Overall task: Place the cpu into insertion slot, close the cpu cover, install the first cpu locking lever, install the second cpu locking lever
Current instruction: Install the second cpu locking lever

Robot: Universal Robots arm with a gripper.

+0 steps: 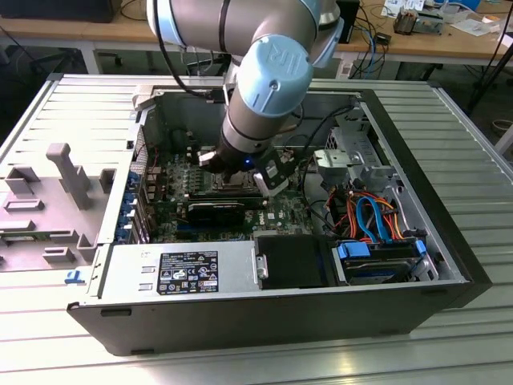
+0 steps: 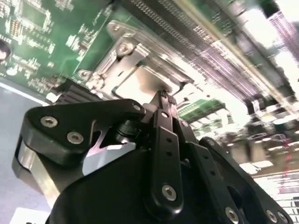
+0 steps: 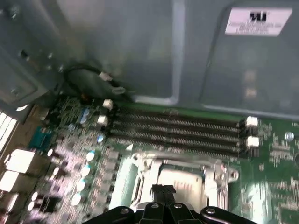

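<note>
Pincer (image 2: 163, 95) stands with its fingers drawn together, gripping nothing, its tips just above the cpu (image 2: 140, 86) in both wrist views. Seated in the insertion slot (image 3: 180, 179), the cpu (image 3: 180, 176) shows its silvery top through the window of the cpu cover (image 3: 140, 163), which lies flat over it. Long memory slots (image 3: 177, 133) run just beside the socket. On the exterior view, the arm (image 1: 268, 88) reaches down into the open computer case (image 1: 240, 301), which rests on the ribbed worktop (image 1: 465, 144).

The claw (image 3: 163, 190) has its tips pressed together over the cpu (image 3: 180, 176), which sits under the cpu cover (image 3: 140, 177).
</note>
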